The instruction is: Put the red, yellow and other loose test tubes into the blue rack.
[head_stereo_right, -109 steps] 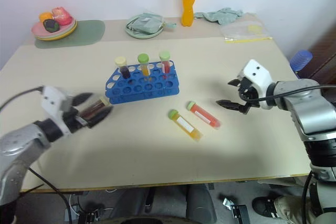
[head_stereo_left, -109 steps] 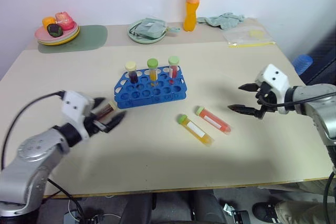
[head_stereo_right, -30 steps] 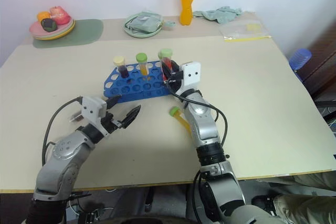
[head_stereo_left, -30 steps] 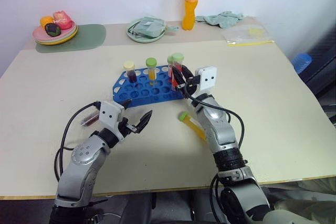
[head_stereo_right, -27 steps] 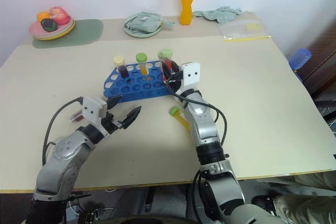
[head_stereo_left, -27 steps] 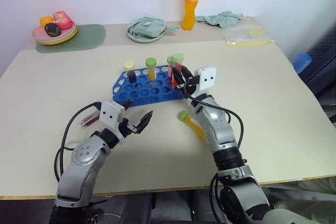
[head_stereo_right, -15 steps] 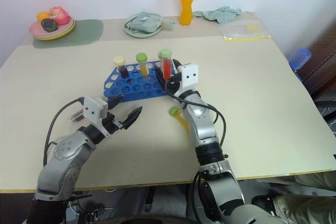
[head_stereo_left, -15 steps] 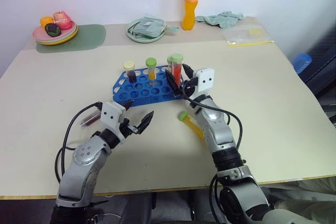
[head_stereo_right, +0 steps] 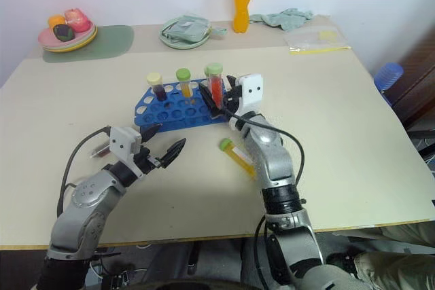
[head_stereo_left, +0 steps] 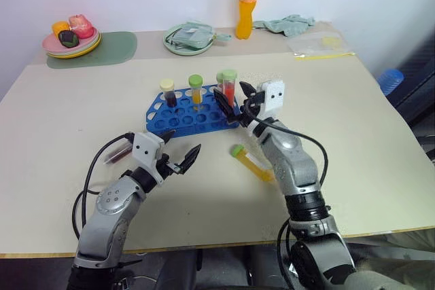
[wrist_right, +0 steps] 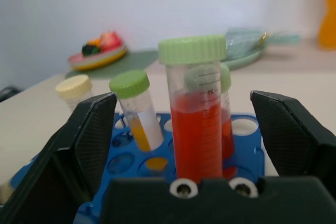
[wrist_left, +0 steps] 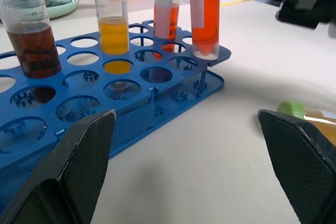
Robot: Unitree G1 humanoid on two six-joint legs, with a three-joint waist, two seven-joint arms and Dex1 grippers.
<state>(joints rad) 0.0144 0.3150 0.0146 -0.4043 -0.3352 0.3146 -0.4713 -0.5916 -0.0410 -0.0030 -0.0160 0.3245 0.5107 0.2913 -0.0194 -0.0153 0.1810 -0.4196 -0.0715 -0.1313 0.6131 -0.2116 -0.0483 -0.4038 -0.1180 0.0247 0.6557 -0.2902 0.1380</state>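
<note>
Red-orange tube point(head_stereo_left: 229, 90) upright in a corner hole of the blue rack point(head_stereo_left: 192, 112), beside three other capped tubes standing in it. Right pincer point(head_stereo_left: 239, 101) released, black fingers spread wide on either side of that tube, touching nothing. Yellow tube point(head_stereo_left: 252, 164) lying loose on the table point(head_stereo_left: 353, 100) just in front of the rack, under the right forearm. Dark tube point(head_stereo_left: 117, 155) on the table behind the left pincer point(head_stereo_left: 180, 155), also released and empty. Risks from here: a finger clipping the green cap on withdrawal and tipping tube or light rack; forearm sweeping the yellow tube into a roll toward the edge.
</note>
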